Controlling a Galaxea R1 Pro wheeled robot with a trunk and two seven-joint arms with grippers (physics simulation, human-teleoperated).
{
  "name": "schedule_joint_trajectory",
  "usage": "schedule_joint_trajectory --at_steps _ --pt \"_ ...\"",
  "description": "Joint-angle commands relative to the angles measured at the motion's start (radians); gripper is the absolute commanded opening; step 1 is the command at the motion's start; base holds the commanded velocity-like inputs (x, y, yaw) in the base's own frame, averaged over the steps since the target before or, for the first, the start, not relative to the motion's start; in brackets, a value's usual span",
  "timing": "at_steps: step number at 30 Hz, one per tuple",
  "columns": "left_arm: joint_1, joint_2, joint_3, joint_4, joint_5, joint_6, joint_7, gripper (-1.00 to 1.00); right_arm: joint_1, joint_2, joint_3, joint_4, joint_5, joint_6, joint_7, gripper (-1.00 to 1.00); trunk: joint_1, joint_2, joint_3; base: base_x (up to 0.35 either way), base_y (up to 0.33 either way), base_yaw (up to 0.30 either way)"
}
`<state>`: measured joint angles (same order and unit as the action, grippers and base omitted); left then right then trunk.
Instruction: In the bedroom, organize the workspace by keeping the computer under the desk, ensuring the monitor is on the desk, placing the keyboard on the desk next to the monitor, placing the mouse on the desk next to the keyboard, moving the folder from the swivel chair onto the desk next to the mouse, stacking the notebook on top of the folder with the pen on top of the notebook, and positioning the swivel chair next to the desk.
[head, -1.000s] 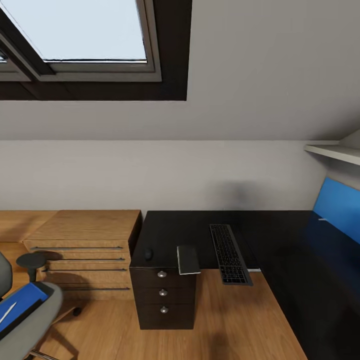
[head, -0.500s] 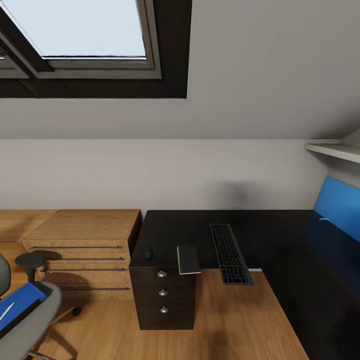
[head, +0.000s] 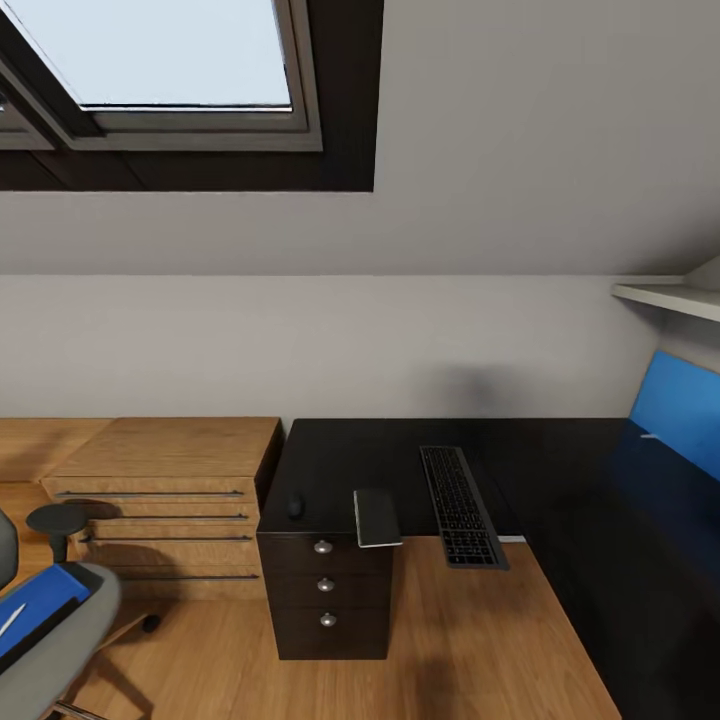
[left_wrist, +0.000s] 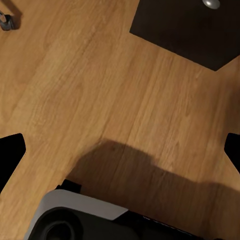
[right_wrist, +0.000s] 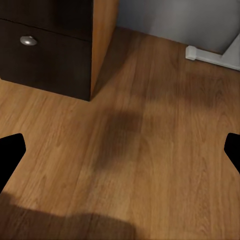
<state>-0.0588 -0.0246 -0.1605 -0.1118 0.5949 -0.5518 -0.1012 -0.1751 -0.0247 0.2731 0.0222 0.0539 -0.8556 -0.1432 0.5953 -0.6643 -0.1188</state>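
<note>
Desk (head: 340, 465): we see keyboard (head: 461, 505), mouse (head: 296, 507), notebook (head: 377, 518) on it
Chair (head: 45, 640): holds folder (head: 35, 610)
Grippers: both spread wide

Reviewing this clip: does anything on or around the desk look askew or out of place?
Yes. The dark notebook and the black keyboard both jut past the front edge of the black desk. The blue folder lies on the grey swivel chair, off the desk. The small black mouse sits fully on top.
</note>
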Motion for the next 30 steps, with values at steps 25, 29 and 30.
schedule_joint_trajectory --at_steps 25,29,30 --pt "-0.001 0.049 0.000 -0.430 -0.009 0.275 0.156 1.00 -0.001 -0.017 -0.152 -0.279 -0.105 0.014 -0.099 1.00 0.096 -0.177 -0.080 0.000 0.000 0.000" --pt "-0.001 0.047 -0.001 -0.552 -0.012 0.392 0.176 1.00 -0.002 -0.013 -0.157 -0.334 -0.218 0.016 -0.077 1.00 0.112 -0.205 -0.093 0.000 0.000 0.000" --pt "-0.001 0.046 -0.001 -0.575 -0.012 0.408 0.181 1.00 -0.002 -0.012 -0.157 -0.347 -0.238 0.018 -0.070 1.00 0.115 -0.212 -0.096 0.000 0.000 0.000"
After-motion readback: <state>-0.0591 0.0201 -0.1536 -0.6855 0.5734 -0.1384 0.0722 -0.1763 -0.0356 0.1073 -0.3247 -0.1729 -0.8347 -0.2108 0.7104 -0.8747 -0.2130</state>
